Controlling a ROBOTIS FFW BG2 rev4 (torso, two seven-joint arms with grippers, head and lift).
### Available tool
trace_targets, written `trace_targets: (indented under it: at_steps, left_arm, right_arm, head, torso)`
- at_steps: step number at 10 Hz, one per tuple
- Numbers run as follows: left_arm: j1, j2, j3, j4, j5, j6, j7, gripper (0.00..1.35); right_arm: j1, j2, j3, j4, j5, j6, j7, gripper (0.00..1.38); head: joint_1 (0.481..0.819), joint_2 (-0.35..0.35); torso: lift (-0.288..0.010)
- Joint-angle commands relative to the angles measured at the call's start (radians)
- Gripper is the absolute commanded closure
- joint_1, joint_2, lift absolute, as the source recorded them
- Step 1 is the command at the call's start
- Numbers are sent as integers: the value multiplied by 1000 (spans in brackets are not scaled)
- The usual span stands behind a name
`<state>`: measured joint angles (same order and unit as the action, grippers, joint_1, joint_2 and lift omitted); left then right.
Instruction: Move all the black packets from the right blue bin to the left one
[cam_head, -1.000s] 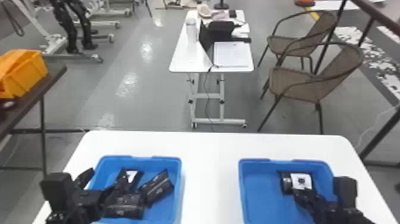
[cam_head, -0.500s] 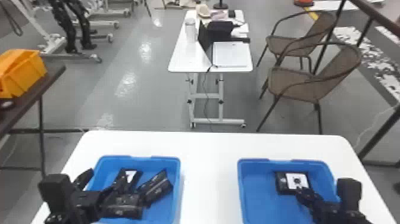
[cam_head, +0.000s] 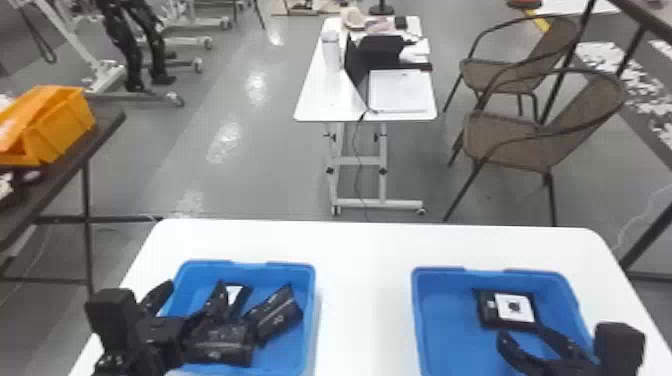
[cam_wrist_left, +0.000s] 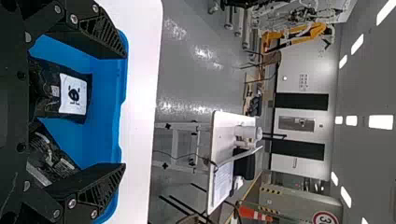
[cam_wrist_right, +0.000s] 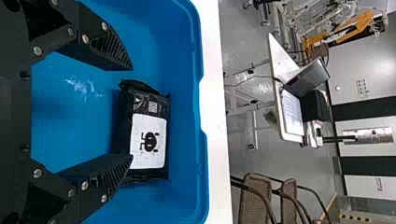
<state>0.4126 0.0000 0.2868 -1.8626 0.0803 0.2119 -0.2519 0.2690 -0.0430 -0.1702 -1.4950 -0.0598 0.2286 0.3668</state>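
Hovering right claw (cam_head: 522, 334): lower right of the head view; fingers apart, clamped on nothing, presumably spread to fit around a packet before closing.
Left claw (cam_wrist_left: 123, 110): lower left of the head view, by the bin there; fingers apart, holding nothing, likely kept clear of the pick.
Black packet (cam_head: 507, 310): lower right, just beyond the right claw; flat, white label up, giving little height to grip, so probably best squeezed by the edges. Contact with the fingers impossible to tell.
Other packets (cam_head: 277, 312): lower left, at least three, overlapping at odd angles, as if dropped rather than arranged.
Right blue bin (cam_head: 417, 305): lower right, around the single packet, apparently the last to move.
Left blue bin (cam_head: 314, 305): lower left, around the pile, placed well apart, perhaps to give each arm room.
Tabletop (cam_head: 365, 280): bottom centre, supporting both bins.
White table (cam_head: 317, 100): upper centre, background only.
Brown chairs (cam_head: 510, 142): upper right, beyond the work.
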Motion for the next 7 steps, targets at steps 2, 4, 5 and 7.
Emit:
trace_targets:
  at_steps: [2, 4, 5, 7]
  left_arm:
    - [-3, -3, -3, 3, 4, -2, -3, 214]
    - [-3, -3, -3, 5, 7, -3, -3, 214]
    - [-3, -3, -3, 6, 9, -5, -4, 214]
    - [-3, -3, -3, 10, 9, -6, -6, 214]
  right_arm:
    - [7, 0, 0, 12, 3, 3, -16, 302]
    - [-17, -3, -11, 55, 8, 1, -23, 302]
    - [-51, -15, -5, 90, 14, 1, -22, 302]
    - [-145, -23, 14, 191, 24, -23, -23, 302]
  head:
    - [695, 96]
    - [695, 89]
    - [695, 83]
    - [695, 75]
  torso:
    - [0]
    - [0]
    - [0]
    - [0]
